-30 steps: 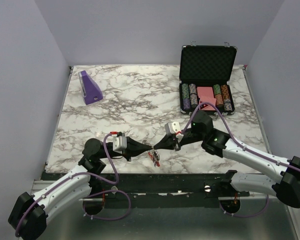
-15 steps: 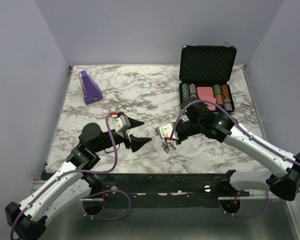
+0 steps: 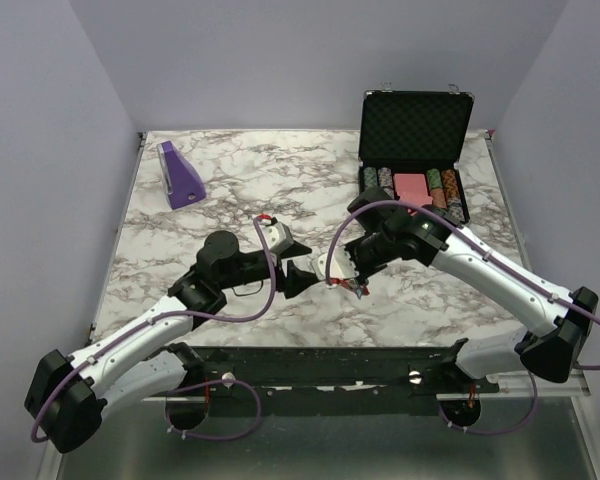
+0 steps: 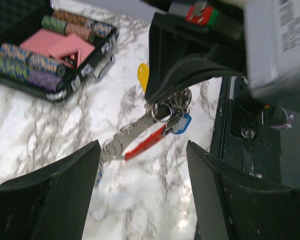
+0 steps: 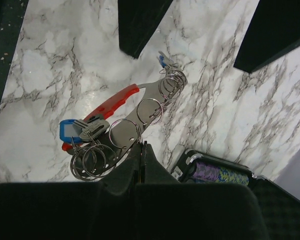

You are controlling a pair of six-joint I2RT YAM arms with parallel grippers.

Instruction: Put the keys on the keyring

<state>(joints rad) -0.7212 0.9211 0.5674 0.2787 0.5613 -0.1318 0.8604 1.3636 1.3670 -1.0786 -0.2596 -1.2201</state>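
Right gripper [image 5: 141,152] has its jaws pressed together, pinching one of the thin wire rings of the bunch. In the right wrist view we see the bunch just above frame centre: several thin rings, a red piece [image 5: 110,104] and a blue key [image 5: 70,131] at its left end. We can't tell if it touches the table [image 3: 240,190].

Left gripper [image 4: 142,150] has its jaws spread wide with nothing between them, pointing at the bunch from close by.

A yellow key [image 4: 142,76] hangs in the air, upper centre of the left wrist view, by the bunch.

In the top view, an open chip case [image 3: 415,120] sits upper right and a purple wedge [image 3: 180,175] upper left.
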